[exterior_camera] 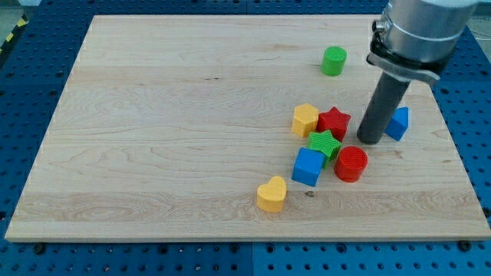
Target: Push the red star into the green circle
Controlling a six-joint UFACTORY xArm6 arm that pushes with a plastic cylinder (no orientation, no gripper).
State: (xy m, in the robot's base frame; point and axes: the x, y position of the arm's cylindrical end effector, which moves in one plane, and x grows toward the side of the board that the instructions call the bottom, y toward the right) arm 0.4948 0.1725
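Observation:
The red star (334, 122) lies right of centre on the wooden board (153, 130), touching a yellow hexagon block (305, 120) on its left and a green star (324, 144) below it. The green circle (334, 60) stands alone toward the view's top, well above the red star. My tip (370, 141) is down on the board just right of the red star and above a red cylinder (351, 163), with a small gap to the star.
A blue cube (308, 166) sits below the green star. A yellow heart (271, 194) lies further down-left. A blue block (398, 123) sits right of the rod, partly hidden. The board's right edge is near.

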